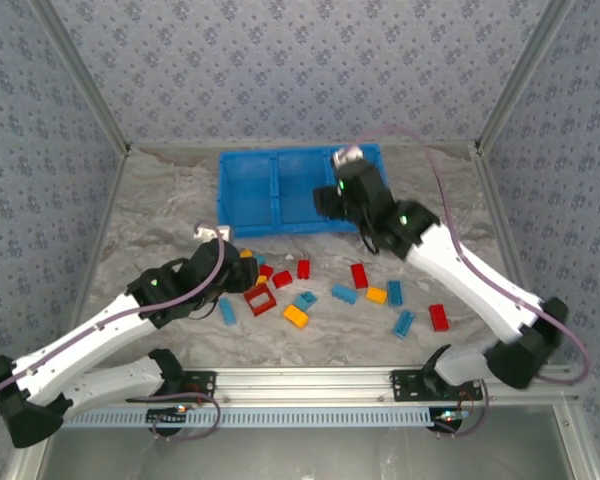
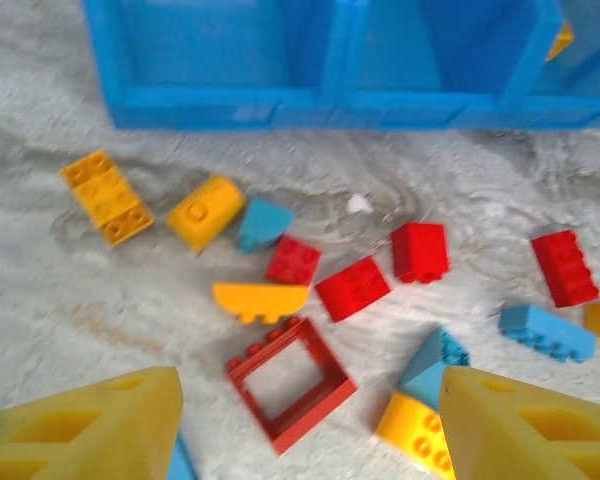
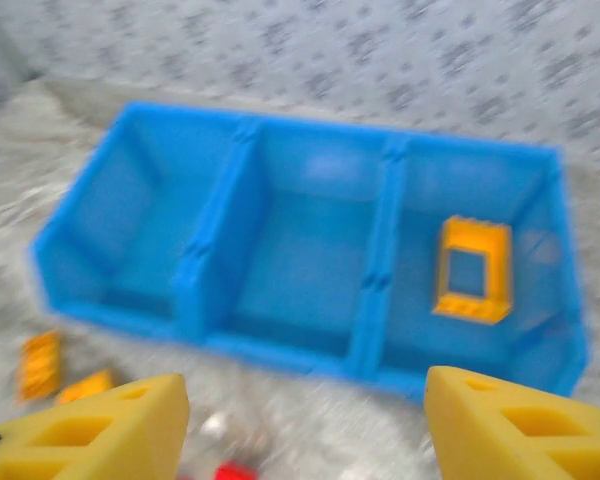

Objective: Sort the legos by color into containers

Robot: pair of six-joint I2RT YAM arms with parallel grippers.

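The blue bin (image 1: 248, 190) sits toward the far side of the marbled counter (image 1: 150, 220), its three compartments side by side. The right end effector (image 3: 305, 400) hangs just in front of the bin's near wall, its yellow fingers (image 3: 500, 430) spread wide with nothing between them. Its wrist camera looks straight into the bin, where an orange frame piece (image 3: 472, 270) lies flat on the floor of the right-hand compartment. That picture is smeared, so the red speck at its bottom edge is probably a brick, no more than that. From overhead, the right arm reaches across that same end of the bin.

The left end effector (image 2: 310, 400) is well above the loose legos left of the counter's middle, its jaws likewise apart and holding nothing. Its camera gives the close detail: the red frame piece (image 2: 290, 385) lies on the counter right under the gap. Beyond it are an orange wing plate (image 2: 260, 300), three small red bricks (image 2: 352, 288), a long orange brick (image 2: 105, 195) and a rounded orange one (image 2: 205, 212) touching a blue piece (image 2: 263, 222).

The overhead view gives the whole spread. The scatter runs rightward in front of the bin to a red brick (image 1: 439, 317) with a blue brick (image 1: 404, 323) near it. Both are well apart from the left arm's cluster.
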